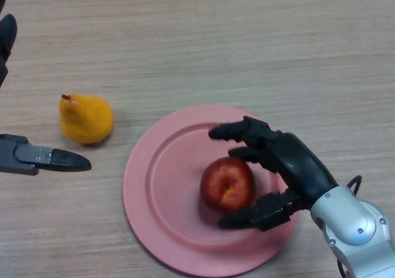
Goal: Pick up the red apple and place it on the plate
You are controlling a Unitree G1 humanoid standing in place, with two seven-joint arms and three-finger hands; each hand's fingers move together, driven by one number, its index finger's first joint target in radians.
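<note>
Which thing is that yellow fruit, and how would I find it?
Start at the big pink plate on the wooden table; a red apple sits on it inside the right hand. Look left, off the plate, to the pear lying alone on bare wood. It is yellow-orange, with a stubby stem.

The plate [154,185] loses part of its right side beneath the right hand [290,167] — and its bottom rim brushes the lower edge. The left hand [37,157] is cut off at the left edge, only some fingers showing — open and empty. The apple's [227,184] underside is hidden.
</note>
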